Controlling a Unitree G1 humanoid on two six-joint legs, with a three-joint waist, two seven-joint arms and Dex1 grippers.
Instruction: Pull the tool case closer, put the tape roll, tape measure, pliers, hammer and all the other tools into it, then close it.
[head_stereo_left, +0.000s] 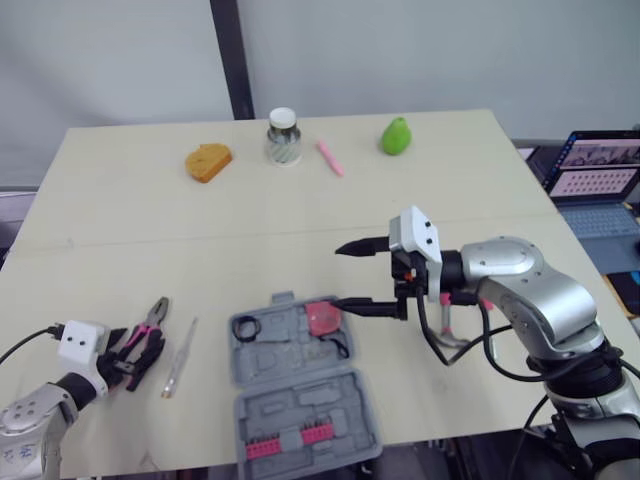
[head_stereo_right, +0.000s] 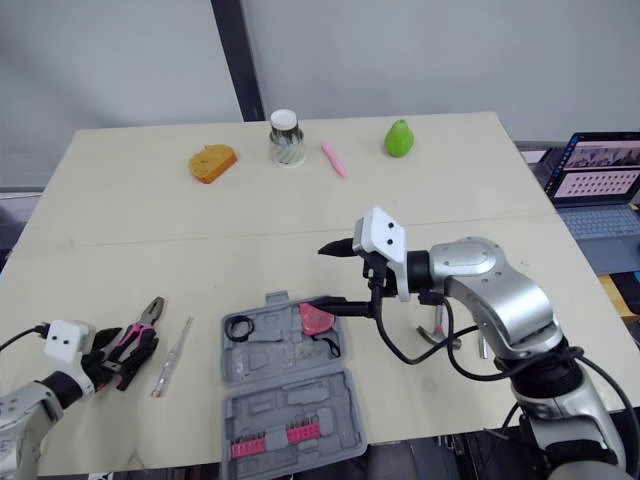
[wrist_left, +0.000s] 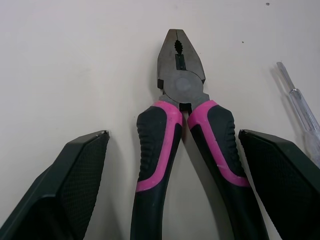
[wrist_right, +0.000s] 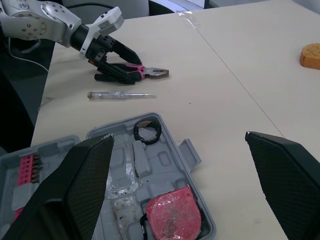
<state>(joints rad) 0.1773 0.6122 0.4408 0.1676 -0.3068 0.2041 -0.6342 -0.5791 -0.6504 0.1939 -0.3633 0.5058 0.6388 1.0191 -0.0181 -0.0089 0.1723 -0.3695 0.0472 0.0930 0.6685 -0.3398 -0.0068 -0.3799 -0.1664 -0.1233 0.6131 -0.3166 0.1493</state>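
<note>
The grey tool case (head_stereo_left: 300, 395) lies open near the table's front edge. A black tape roll (head_stereo_left: 246, 326) and a red tape measure (head_stereo_left: 322, 318) sit in its far half. My right gripper (head_stereo_left: 362, 278) hangs open just right of the tape measure, holding nothing. Black-and-pink pliers (wrist_left: 180, 90) lie on the table left of the case. My left gripper (wrist_left: 173, 133) is open, one finger on each side of the pliers' handles. A clear screwdriver (head_stereo_left: 180, 358) lies between pliers and case. A metal tool with a pink handle (head_stereo_left: 450, 335) is partly hidden under my right arm.
At the far side of the table stand a slice of bread, a glass jar (head_stereo_left: 284, 136), a pink pen (head_stereo_left: 330, 157) and a green pear (head_stereo_left: 397, 136). A laptop (head_stereo_left: 600, 180) sits off the table's right edge.
</note>
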